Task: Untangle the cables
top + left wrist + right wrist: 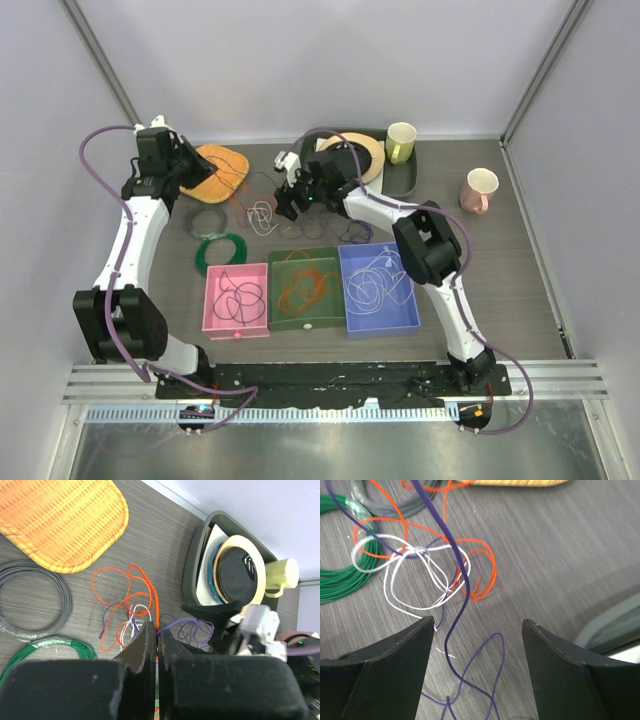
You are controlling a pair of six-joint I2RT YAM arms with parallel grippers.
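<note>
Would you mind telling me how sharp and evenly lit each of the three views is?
Top view: even light, soft shadows, the cables small but sharp. Left wrist view: the table is sharp, the shut left gripper a dark blurred mass. Right wrist view: cables crisp, the purple cable blurring near the lens.

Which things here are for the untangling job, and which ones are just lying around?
For the job:
orange cable
purple cable
white cable

Just lying about:
green coil
grey coil
orange woven mat
yellow mug
pink mug
</note>
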